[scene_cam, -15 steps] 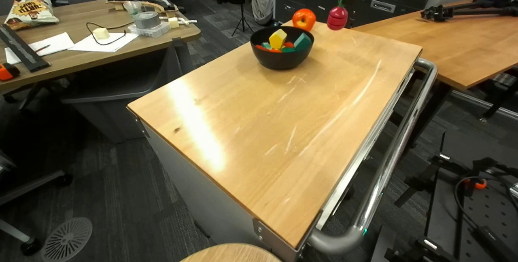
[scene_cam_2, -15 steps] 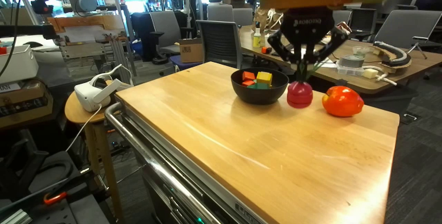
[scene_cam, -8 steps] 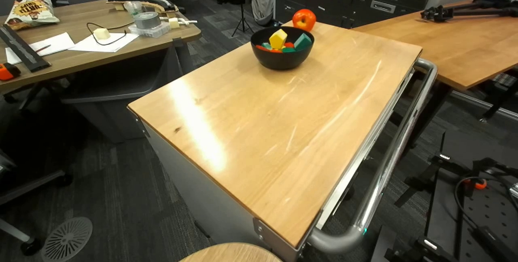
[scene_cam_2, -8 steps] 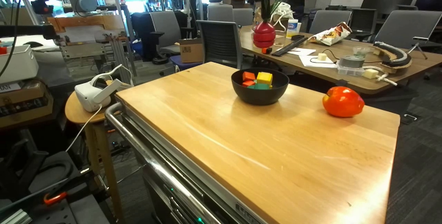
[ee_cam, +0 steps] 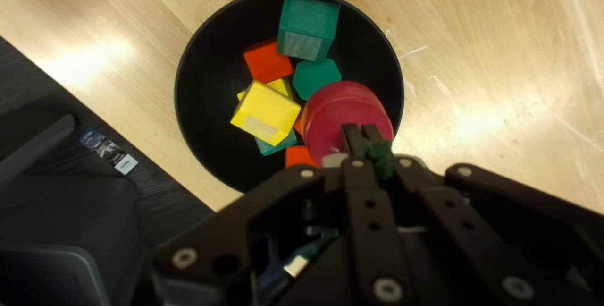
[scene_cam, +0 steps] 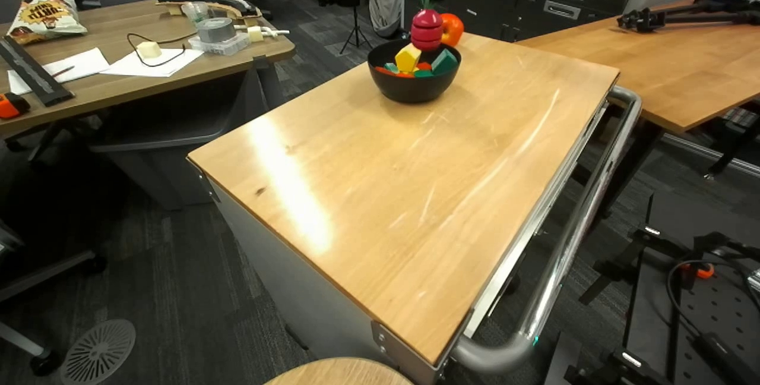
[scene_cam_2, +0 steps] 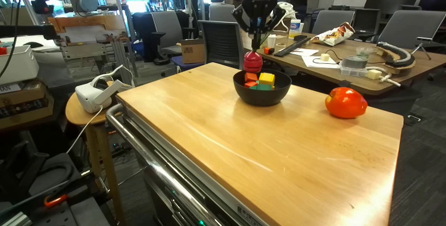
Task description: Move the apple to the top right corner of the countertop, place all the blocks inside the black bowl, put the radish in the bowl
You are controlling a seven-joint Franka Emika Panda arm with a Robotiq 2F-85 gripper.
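Radish (scene_cam_2: 253, 62) is pinched by its top in the gripper (ee_cam: 360, 130), over the black bowl (scene_cam_2: 262, 97). Blocks (ee_cam: 265, 112) are put inside; the apple (scene_cam_2: 346, 102) is set near a countertop (scene_cam_2: 278, 128) corner. Just letting go seems left.

One bowl (scene_cam_2: 262, 97), one radish (ee_cam: 347, 110), one apple (scene_cam_2: 346, 103), two yellow blocks (ee_cam: 265, 111), three green blocks (ee_cam: 307, 25), at least two red blocks (ee_cam: 268, 62).

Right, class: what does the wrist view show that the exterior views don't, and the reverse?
Only the wrist view: what looks like a printed label beyond the edge of the countertop. Only exterior: the metal rail in both exterior views, a white headset in an exterior view. Shared: the countertop, radish, black bowl, blocks and part of the apple.
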